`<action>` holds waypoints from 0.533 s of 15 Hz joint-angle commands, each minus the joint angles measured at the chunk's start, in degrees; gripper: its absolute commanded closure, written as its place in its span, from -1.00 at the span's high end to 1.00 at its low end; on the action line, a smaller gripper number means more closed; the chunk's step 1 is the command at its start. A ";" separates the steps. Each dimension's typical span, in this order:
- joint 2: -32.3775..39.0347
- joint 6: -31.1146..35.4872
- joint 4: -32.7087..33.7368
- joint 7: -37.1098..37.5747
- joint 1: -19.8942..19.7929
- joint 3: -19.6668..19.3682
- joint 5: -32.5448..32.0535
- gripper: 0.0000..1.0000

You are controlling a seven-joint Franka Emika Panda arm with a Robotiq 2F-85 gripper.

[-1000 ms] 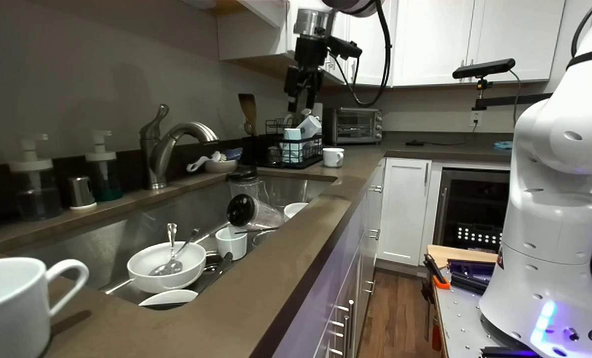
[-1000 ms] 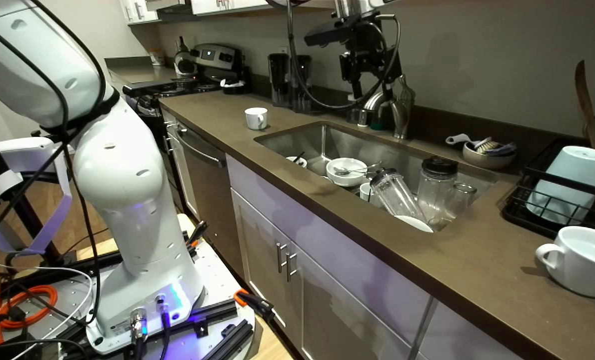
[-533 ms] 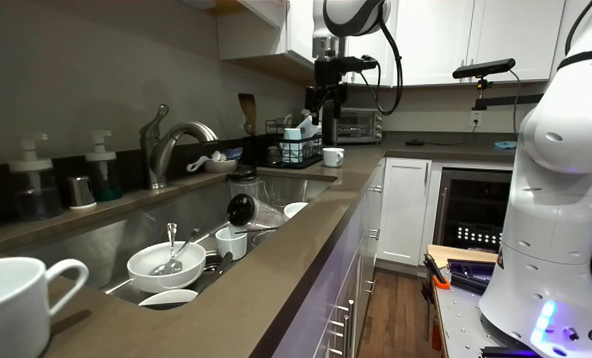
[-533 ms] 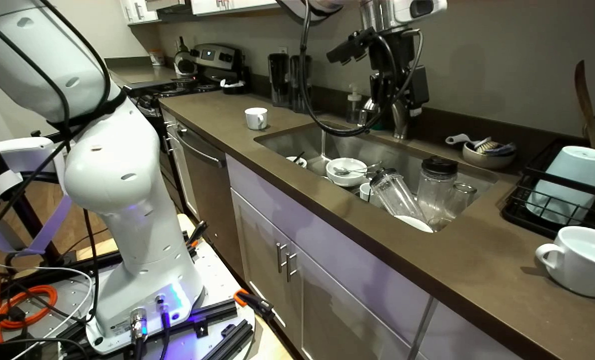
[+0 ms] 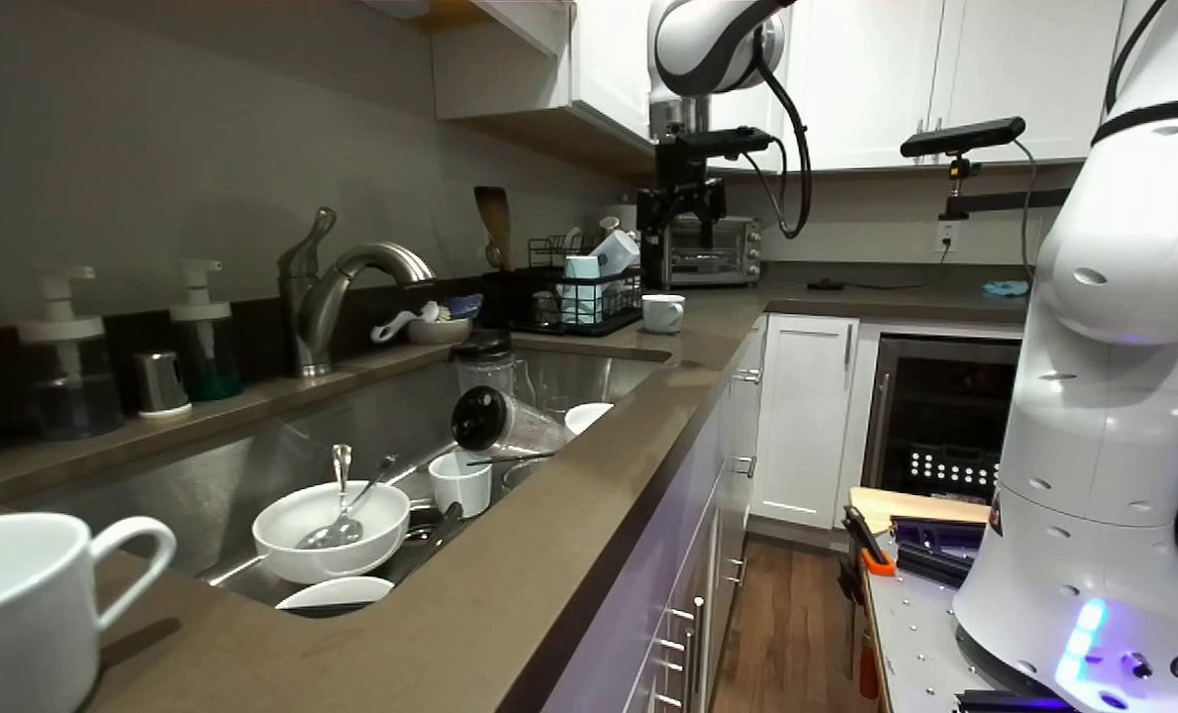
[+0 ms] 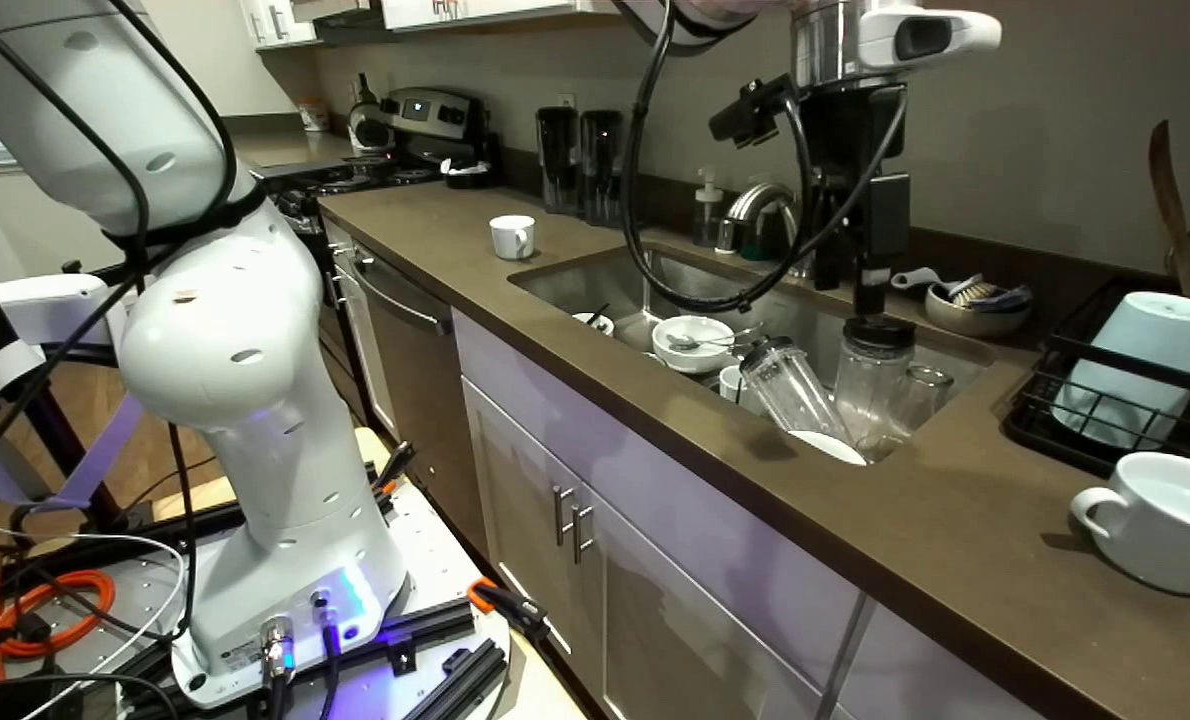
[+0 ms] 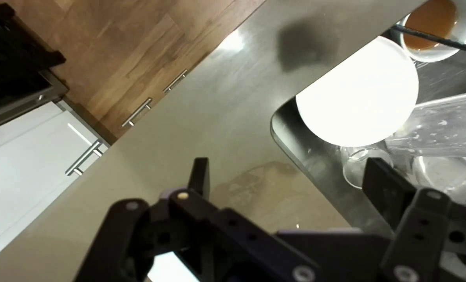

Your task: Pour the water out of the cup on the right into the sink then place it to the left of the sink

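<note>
The cup, a white mug [image 6: 1170, 520] with a loop handle, stands upright on the counter right of the sink in an exterior view; clear liquid seems to show inside. It also appears, smaller, as the mug [image 5: 662, 313] by the dish rack. Steel walls of the sink [image 5: 252, 451] surround piled dishes. My gripper [image 5: 678, 243] hangs in the air above the sink end nearest that mug, apart from it. In the wrist view the gripper [image 7: 289, 168] is open, nothing between its fingers [image 7: 199, 178]. A white patch shows behind the linkage; I cannot tell what it is.
Another white mug [image 6: 512, 237] stands on the counter at the sink's left end. A chrome faucet [image 5: 327, 297] arches over the basin. Inside lie a white bowl [image 7: 358, 94], a tilted clear bottle [image 6: 793, 385] and cutlery. The black dish rack [image 6: 1060, 410] stands behind the cup.
My gripper has travelled along the sink toward the dish rack end and come a little lower, the wrist turning on the way. It has stayed open. The mugs and dishes have not moved.
</note>
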 commanded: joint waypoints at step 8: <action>10.69 4.09 7.60 1.71 -1.93 -6.29 8.34 1.00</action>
